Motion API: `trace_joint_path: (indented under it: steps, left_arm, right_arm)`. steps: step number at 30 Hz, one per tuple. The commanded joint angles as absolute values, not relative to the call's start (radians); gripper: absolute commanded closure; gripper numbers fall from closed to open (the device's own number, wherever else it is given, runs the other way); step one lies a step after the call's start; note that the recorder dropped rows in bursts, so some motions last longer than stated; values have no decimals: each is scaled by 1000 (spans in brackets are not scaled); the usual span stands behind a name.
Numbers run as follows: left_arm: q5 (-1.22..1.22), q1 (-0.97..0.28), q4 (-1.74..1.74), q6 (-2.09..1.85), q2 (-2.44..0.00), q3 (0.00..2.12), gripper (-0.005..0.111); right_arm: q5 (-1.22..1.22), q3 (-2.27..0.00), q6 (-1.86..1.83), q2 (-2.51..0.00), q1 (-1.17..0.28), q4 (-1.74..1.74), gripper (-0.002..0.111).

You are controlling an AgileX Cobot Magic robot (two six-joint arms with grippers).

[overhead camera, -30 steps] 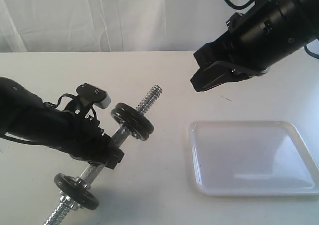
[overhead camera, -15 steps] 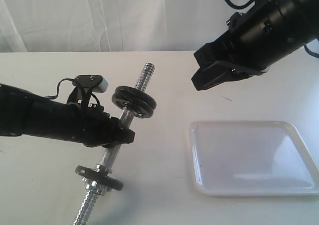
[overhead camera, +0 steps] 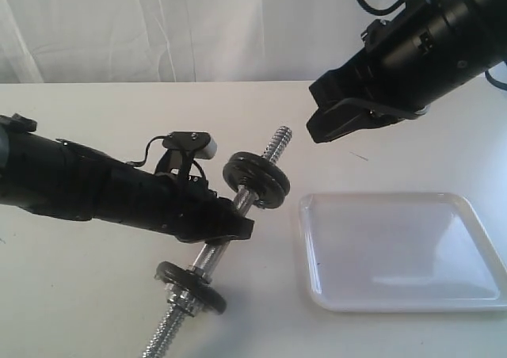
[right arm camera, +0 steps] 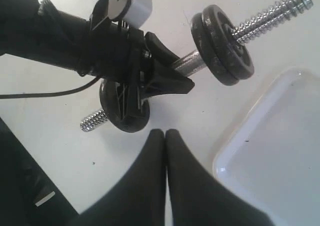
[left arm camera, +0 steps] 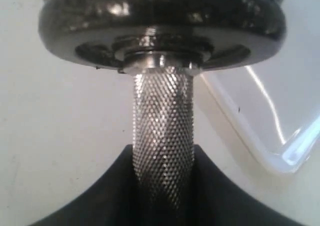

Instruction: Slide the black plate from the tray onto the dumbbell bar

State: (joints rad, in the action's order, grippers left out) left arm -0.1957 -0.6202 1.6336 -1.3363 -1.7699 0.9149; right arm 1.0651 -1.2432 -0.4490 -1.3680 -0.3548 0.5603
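My left gripper (overhead camera: 234, 225) is shut on the knurled middle of the dumbbell bar (overhead camera: 214, 251), holding it tilted above the table. Two black plates (overhead camera: 256, 180) sit stacked on the bar's upper end, with a third black plate (overhead camera: 190, 287) near its lower end. In the left wrist view the bar (left arm camera: 162, 131) runs from between the jaws up to the stacked plates (left arm camera: 162, 21). The white tray (overhead camera: 404, 251) lies on the right with nothing on it. My right gripper (overhead camera: 311, 132) hangs shut and holding nothing, high above the tray's far left corner; its fingertips (right arm camera: 165, 134) touch.
A white table (overhead camera: 95, 295) carries everything, with a white curtain (overhead camera: 158, 25) behind it. The left arm (overhead camera: 79, 188) stretches in from the left edge. The tray's corner (left arm camera: 260, 136) lies just to the right of the bar's upper plates.
The left arm has carried the dumbbell bar rightward toward the tray and tilted it lower. The right gripper has stayed where it was, shut.
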Motion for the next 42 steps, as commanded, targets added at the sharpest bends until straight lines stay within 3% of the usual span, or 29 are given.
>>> trace_joint_path:
  steps: [1, 42]
  left_arm:
    - [-327, -631, 1744, -1256, -1725, 989, 107]
    - [-102, -688, 1744, -878, -1762, 989, 107]
  right_arm:
    - [1062, -1244, -451, -1359, -349, 549, 108]
    - [1064, -1244, -451, -1359, -349, 547, 108]
